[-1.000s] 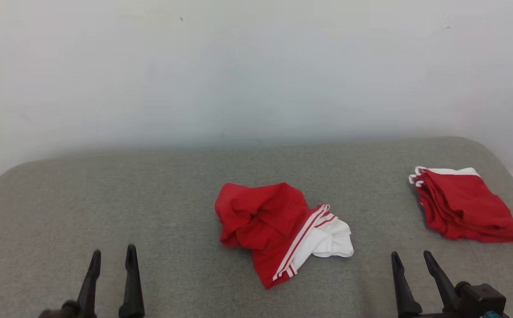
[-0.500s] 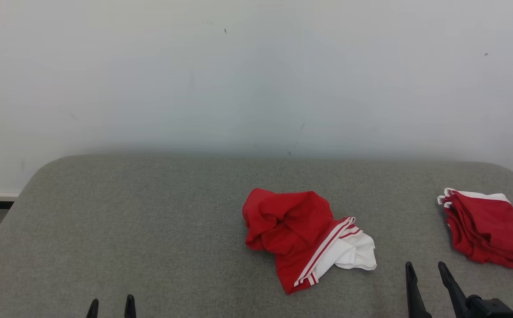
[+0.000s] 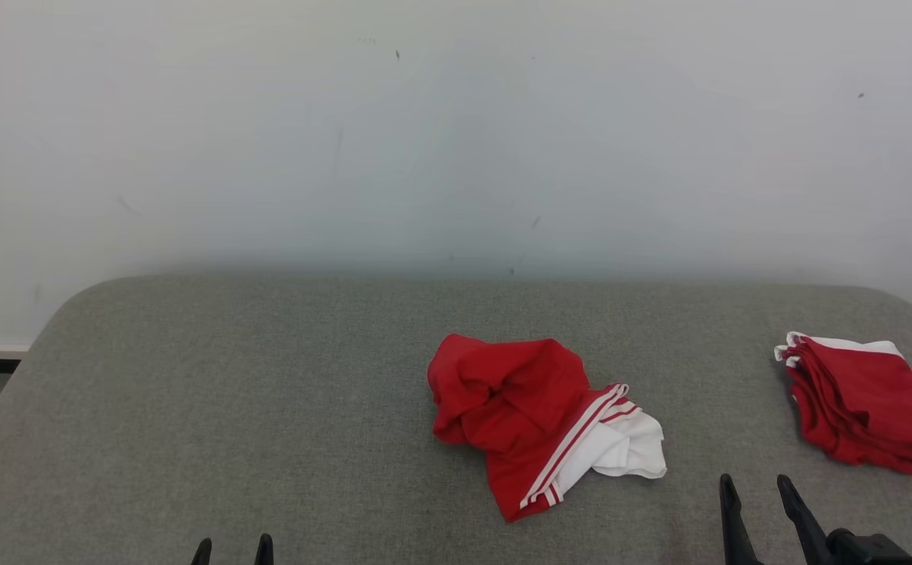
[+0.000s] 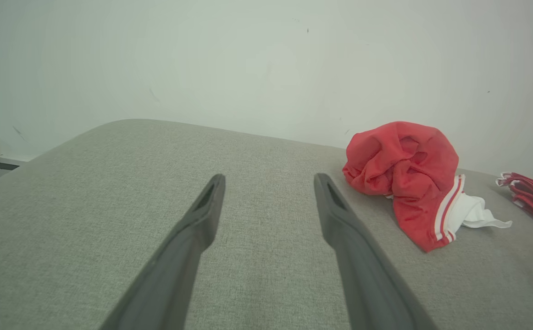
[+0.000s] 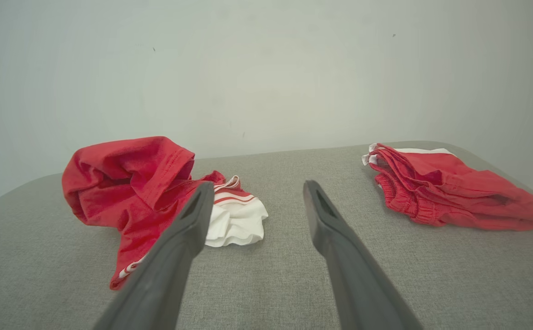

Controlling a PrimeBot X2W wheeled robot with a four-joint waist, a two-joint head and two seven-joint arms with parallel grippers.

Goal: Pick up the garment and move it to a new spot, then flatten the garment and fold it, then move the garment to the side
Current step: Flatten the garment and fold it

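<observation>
garment (image 3: 538,420): we see it crumpled, lower centre, on the desk (image 3: 268,392), well apart from folded pile (image 3: 864,404) at right | handling: we judge it light, soft, limp; we'd pinch the raised red fold at its upper left | left end effector (image 3: 234,543): apart, empty, bottom left | right end effector (image 3: 754,482): apart, empty, bottom right

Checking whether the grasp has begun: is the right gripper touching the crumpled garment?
Apart. The head view shows bare grey surface between the right gripper and the crumpled garment.

folded pile (image 3: 864,400) clipped right, left end effector (image 3: 234,544) clipped
</observation>
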